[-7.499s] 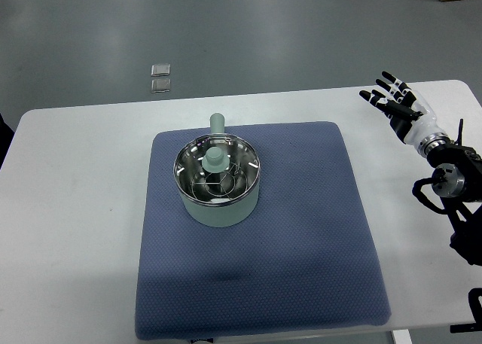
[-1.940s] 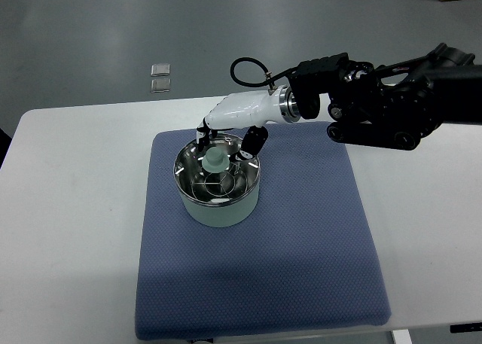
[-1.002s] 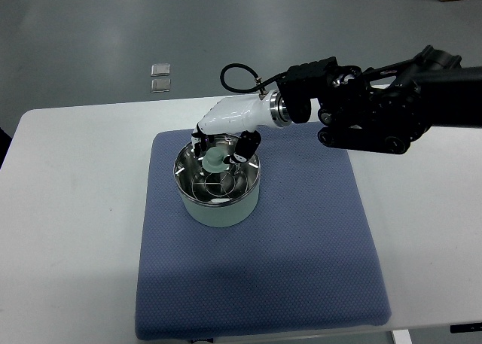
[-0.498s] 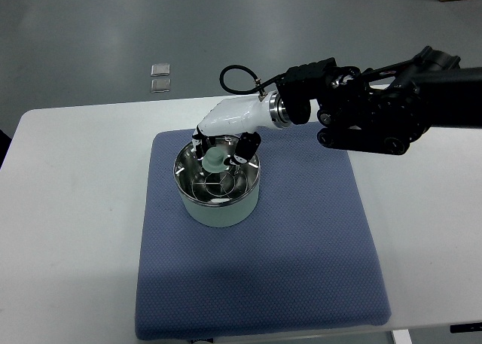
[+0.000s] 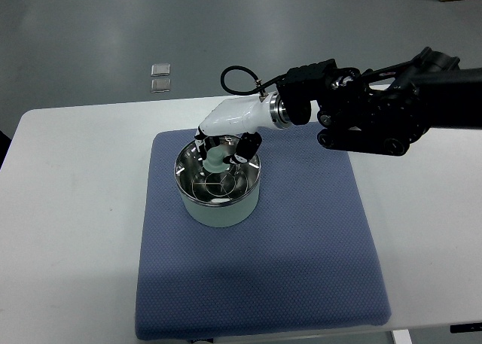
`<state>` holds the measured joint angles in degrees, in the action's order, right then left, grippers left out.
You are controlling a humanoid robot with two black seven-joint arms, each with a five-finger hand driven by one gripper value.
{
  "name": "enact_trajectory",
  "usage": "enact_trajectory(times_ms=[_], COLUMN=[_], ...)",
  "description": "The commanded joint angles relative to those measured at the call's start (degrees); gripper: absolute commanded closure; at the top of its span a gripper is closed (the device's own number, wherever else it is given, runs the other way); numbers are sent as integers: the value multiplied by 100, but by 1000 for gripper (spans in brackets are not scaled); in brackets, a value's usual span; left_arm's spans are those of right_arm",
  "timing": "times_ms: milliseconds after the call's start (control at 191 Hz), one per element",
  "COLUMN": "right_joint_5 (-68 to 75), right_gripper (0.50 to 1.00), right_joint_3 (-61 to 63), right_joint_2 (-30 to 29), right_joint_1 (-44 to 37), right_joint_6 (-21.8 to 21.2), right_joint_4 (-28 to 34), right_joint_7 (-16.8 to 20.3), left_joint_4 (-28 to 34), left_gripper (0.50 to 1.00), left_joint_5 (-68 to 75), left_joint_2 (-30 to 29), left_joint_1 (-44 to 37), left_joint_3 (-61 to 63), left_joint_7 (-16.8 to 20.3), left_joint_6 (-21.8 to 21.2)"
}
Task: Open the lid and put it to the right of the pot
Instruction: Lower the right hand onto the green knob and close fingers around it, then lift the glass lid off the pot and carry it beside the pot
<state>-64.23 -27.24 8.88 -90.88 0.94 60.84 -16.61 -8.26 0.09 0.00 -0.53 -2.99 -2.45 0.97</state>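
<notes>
A pale green pot (image 5: pixel 218 201) stands on the blue mat (image 5: pixel 301 246). Its glass lid (image 5: pixel 215 180) with a metal rim sits on top. My right hand (image 5: pixel 221 150) reaches in from the right, and its fingers are curled around the lid's pale green knob (image 5: pixel 216 159). The lid looks level and seated on the pot. The pot's handle at the far side is hidden behind the hand. The left arm is out of view.
The blue mat lies on a white table (image 5: pixel 75 208). My right forearm, black with a cable loop (image 5: pixel 361 111), spans the mat's far right corner. Two small square tiles (image 5: pixel 160 77) lie on the floor beyond the table.
My right hand came in from the table's right edge to the pot. Over the last second it settled onto the knob and the fingers closed around it. The lid has not moved.
</notes>
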Motion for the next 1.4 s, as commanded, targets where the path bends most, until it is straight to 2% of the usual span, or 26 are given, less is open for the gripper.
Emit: enact_trajectory(times_ms=[0,42,47,493,1395], right_joint_5=[7,7,-2,-20,42], right_gripper=[959,959,1000,1000,1000], right_joint_3=[-1,-1,-1,-53,-27], right_joint_2=[0,0,0,27,501], right_joint_1=[0,0,0,-70,-492], right_joint_6=[-6,-6,-6,-111,-103], right_joint_4=[-2,-2,-2,7,218], right_joint_7=[0,0,0,-52,-96], left_joint_4=[0,0,0,0,0], left_gripper=[500,500,500,500,500], left_joint_5=[0,0,0,0,0], left_joint_2=[0,0,0,0,0], left_joint_1=[0,0,0,0,0], left_joint_3=[0,0,0,0,0], left_joint_7=[-1,-1,-1,-1,-1], left_joint_6=[0,0,0,0,0])
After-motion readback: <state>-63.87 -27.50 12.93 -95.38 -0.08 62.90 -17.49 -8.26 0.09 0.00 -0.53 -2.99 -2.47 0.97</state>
